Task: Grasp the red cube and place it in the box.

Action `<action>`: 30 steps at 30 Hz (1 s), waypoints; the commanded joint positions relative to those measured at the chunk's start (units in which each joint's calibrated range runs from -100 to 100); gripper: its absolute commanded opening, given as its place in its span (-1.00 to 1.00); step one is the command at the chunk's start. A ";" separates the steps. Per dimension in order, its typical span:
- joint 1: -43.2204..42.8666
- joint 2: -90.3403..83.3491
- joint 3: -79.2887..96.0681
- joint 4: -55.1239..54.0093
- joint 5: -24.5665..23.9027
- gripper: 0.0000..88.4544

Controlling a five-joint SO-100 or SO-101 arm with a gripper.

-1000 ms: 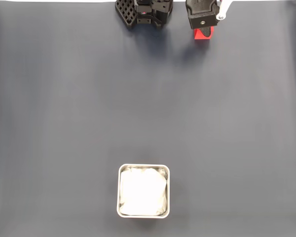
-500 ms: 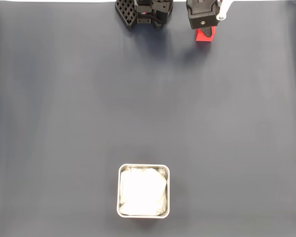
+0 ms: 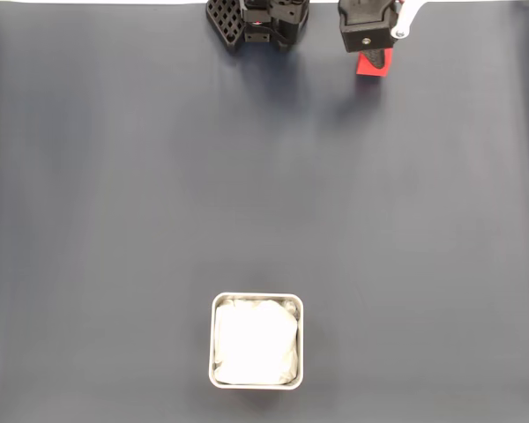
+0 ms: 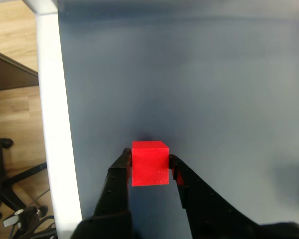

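Observation:
The red cube [image 4: 149, 163] sits between the two black fingers of my gripper [image 4: 149, 158], which is shut on its left and right faces. In the fixed view the gripper [image 3: 371, 55] is at the top edge, right of centre, and the red cube [image 3: 376, 66] pokes out below the black gripper body. The box [image 3: 213, 342], a silvery square tin with white lining, stands at the bottom centre, far from the gripper. I cannot tell whether the cube still touches the dark mat.
The arm's black base [image 3: 260, 22] is at the top centre of the fixed view. In the wrist view the table's white edge [image 4: 55, 124] runs close on the cube's left, with wood floor and a chair base [image 4: 5, 194] beyond it.
The gripper and the red cube in it have shifted slightly to the right in the fixed view. The box has not moved.

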State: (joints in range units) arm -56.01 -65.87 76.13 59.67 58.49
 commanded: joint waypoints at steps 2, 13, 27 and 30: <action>2.10 3.39 -6.79 -1.14 -0.83 -0.94; 5.51 11.10 -19.29 -0.81 -2.69 -0.94; 14.74 21.24 -32.52 -1.14 -3.17 -0.94; 16.59 22.37 -34.07 -1.14 -3.42 -0.94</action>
State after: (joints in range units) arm -41.17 -43.90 45.75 59.35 55.46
